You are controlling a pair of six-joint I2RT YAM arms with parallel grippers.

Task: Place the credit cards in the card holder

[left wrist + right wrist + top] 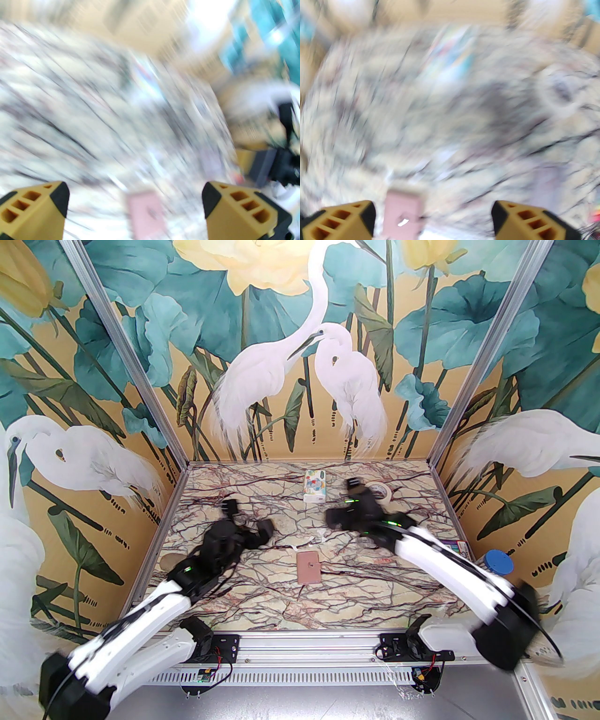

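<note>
left gripper (136,192) and right gripper (433,208) jaws released, empty; card holder (308,568) lies shut mid table (375,605), so retreat high without nudging it.

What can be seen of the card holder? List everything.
The card holder is a flat, dusty-pink, leather-like rectangle, closed, lying on the marble-patterned table near its middle, long side pointing away from the arms. A small round snap dot marks its top face. Only the table touches it.
</note>
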